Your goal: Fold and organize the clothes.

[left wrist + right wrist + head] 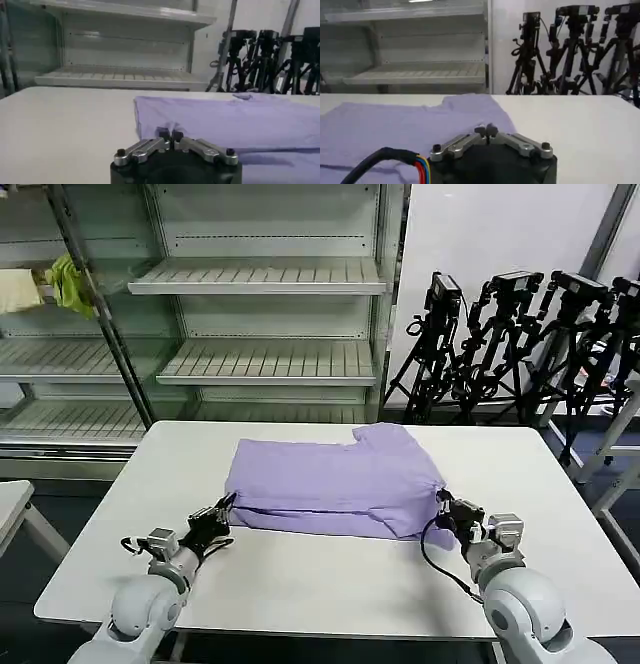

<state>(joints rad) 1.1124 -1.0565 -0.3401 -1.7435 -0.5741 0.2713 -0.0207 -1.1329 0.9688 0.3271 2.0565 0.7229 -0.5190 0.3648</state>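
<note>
At the near edge of the white table (300, 584), the left gripper (212, 522) and right gripper (452, 514), each pinched closed on a near corner of the lavender T-shirt (340, 484), hold it equally close, its long axis running crosswise between them.

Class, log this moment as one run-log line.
left gripper: shut, T-shirt's near-left corner | right gripper: shut, near-right corner | lavender T-shirt: partly folded on white table
</note>
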